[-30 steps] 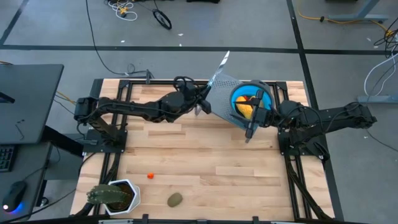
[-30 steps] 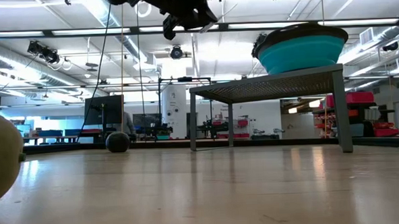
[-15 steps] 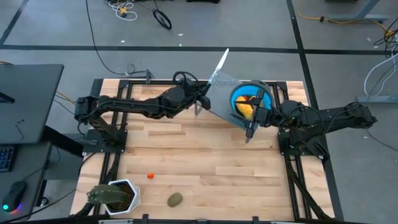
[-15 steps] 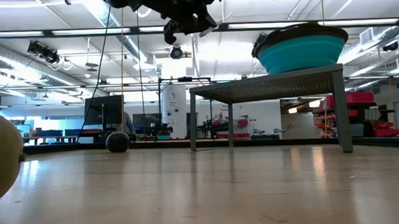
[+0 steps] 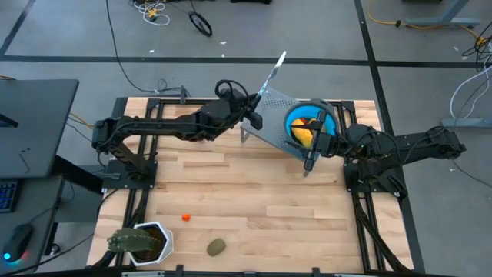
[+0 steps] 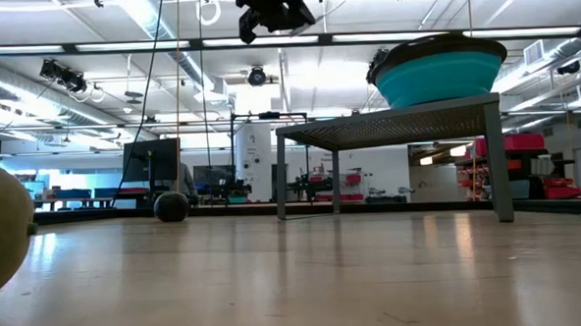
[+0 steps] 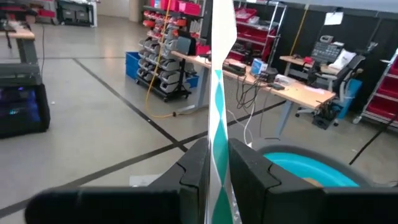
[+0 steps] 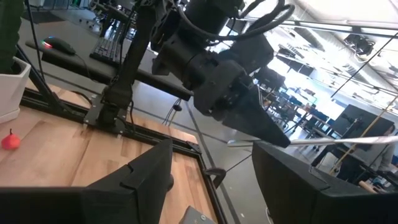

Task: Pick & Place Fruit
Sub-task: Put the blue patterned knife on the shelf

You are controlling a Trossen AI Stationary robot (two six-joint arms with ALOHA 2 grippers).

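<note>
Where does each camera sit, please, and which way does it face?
High: overhead, facing down; both arms, bowl on rack.
Low: table height, facing across; left gripper at top, bowl.
Left wrist: facing past its fingers, shut on stick, toward bowl.
Right wrist: facing left gripper; own fingers open.
Shared: bowl and stick.

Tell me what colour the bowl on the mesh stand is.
The bowl is teal with a dark rim, clearest in the low view.
</note>
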